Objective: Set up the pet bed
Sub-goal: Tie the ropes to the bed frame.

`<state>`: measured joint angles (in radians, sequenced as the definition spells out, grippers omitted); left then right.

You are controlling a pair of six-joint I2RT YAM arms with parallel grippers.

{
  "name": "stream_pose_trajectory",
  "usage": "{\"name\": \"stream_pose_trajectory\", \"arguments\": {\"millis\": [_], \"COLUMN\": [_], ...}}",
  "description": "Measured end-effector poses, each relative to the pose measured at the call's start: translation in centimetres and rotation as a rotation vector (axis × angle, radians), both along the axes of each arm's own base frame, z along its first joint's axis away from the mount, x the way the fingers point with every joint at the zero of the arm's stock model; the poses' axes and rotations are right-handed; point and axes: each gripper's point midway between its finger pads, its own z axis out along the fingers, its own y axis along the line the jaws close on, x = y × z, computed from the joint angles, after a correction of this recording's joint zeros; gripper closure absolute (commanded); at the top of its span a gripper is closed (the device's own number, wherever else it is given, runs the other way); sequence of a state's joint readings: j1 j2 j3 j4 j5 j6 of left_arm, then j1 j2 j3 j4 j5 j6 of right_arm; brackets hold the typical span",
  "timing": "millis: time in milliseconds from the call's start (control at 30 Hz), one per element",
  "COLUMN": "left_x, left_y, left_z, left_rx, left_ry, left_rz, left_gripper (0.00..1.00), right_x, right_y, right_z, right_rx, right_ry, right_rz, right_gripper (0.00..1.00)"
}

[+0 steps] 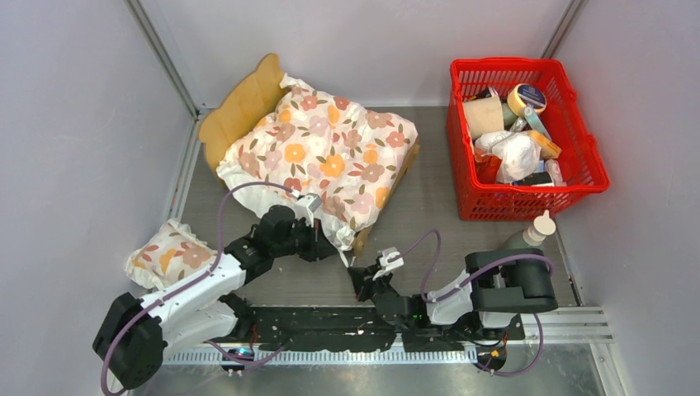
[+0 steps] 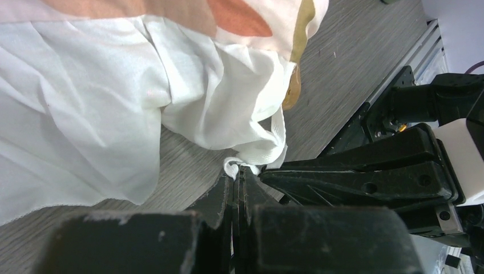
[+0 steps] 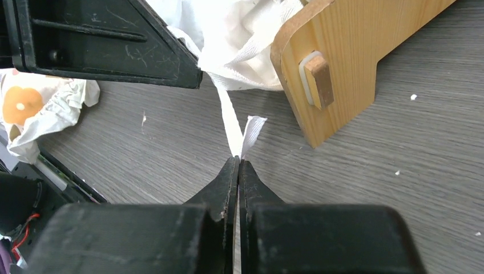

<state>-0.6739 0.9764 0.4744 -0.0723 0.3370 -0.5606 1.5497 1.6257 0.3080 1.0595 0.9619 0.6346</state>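
Pet bed (image 1: 244, 106) | sleeping surface hidden under floral cushion (image 1: 330, 157)

Readable text: none can be made out in any of the three views.
Red basket (image 1: 596, 169): packaged goods are piled inside; any print on them is too small to be read.
Tape roll (image 1: 526, 97): pale marks are seen on its dark top face, possibly lettering, but nothing is legible.
Squeeze bottle (image 1: 532, 233): no label can be read on it from the overhead view.
Floral cushion (image 1: 330, 157): only a flower pattern is printed on it; no words or numbers are seen.
Pet bed (image 3: 354, 68): plain light wood is shown close up in the right wrist view; no stamp or brand is seen.
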Motion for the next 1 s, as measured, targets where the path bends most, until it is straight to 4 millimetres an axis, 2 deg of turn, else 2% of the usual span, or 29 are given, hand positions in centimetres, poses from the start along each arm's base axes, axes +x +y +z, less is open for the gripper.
{"name": "stream_pose_trajectory", "arguments": {"millis": [133,267,400,500,800,1000], "left_x": [-0.5,-1.6,-2.9,-3.3,-3.8,-3.9], "left_y": [0.1,0.4,1.1,1.1,0.4,0.4], "left_z": [-0.6,-1.9,-3.9,-4.3,-4.1,-3.7], "left_rx": [-0.007,-0.023,-0.021,-0.031,-0.073,-0.085], "left_ry": [0.014,0.044,0.091,0.102,0.106,0.092], "left_rz": [-0.006,-0.011,-0.011,-0.013,-0.031,-0.025], "left_gripper": [1.0,1.0,1.0,1.0,1.0,1.0], "right_x": [-0.2,0.1,0.8,1.2,1.3,1.0], "right_y": [-0.3,-0.7,0.0,0.3,0.4,1.9], "right_z": [-0.1,0.6,2.1,2.6,-0.2,-0.7], "right_rx": [-0.025,-0.066,-0.117,-0.147,-0.298,-0.331], "right_ry": [-0.006,-0.033,-0.038,-0.032,0.014,0.043], "right_rz": [-0.005,-0.017,-0.03,-0.016,0.127,0.222], "right_gripper": [0.95,0.95,0.95,0.95,0.95,0.95]}}
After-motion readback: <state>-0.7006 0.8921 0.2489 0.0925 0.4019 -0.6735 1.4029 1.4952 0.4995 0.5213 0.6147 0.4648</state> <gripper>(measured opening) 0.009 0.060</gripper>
